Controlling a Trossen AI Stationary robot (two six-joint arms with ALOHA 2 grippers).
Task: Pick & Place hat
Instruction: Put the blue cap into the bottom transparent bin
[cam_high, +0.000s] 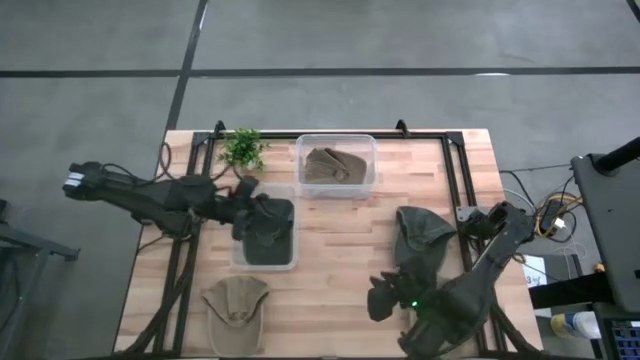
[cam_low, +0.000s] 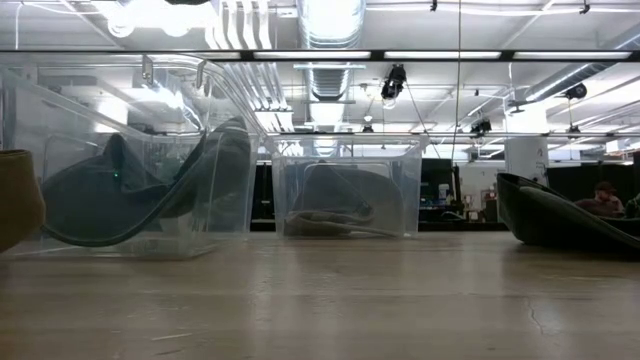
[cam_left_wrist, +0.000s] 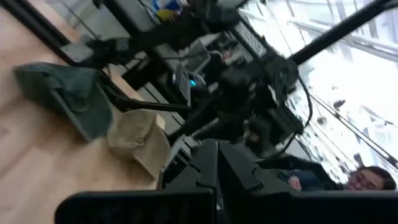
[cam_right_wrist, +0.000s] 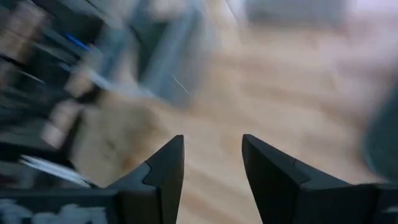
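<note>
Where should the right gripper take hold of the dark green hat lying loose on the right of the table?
A judgement: grip the dark green hat at its brim edge nearest the right gripper, coming down from above. It lies slumped on the table, so the crown offers little to pinch, while the thin edge suits the open fingers. No bin wall stands in the way.

Upper centre of the table (cam_high: 330, 240): a bin (cam_high: 336, 166) containing a hat (cam_high: 335, 167). Left centre: a second bin (cam_high: 264, 243) holding another hat (cam_high: 268, 230). Lower left: a loose hat (cam_high: 234, 304). Right: a fourth hat (cam_high: 420, 238).
</note>
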